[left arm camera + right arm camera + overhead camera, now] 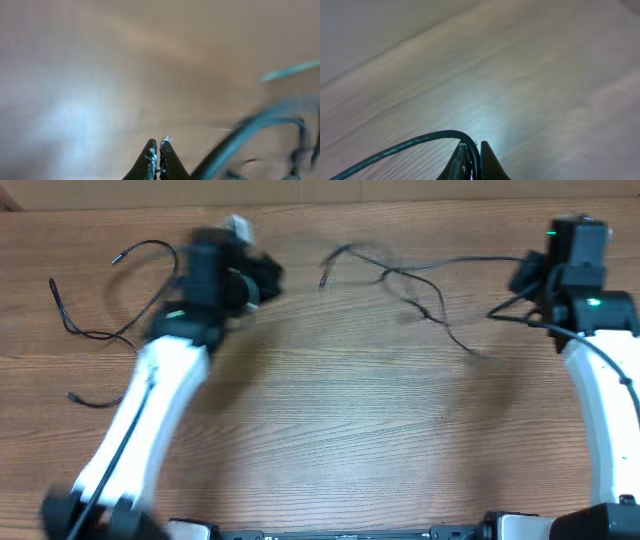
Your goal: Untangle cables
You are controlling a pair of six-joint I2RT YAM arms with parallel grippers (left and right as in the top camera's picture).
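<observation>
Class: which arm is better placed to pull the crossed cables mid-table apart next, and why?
Probably the right: the right gripper is shut on a cable leading to the crossed cables. The left gripper is shut, with nothing seen in it.

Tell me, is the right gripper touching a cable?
Touching. The right wrist view shows the cable curving straight into the shut right gripper, pinched there.
</observation>
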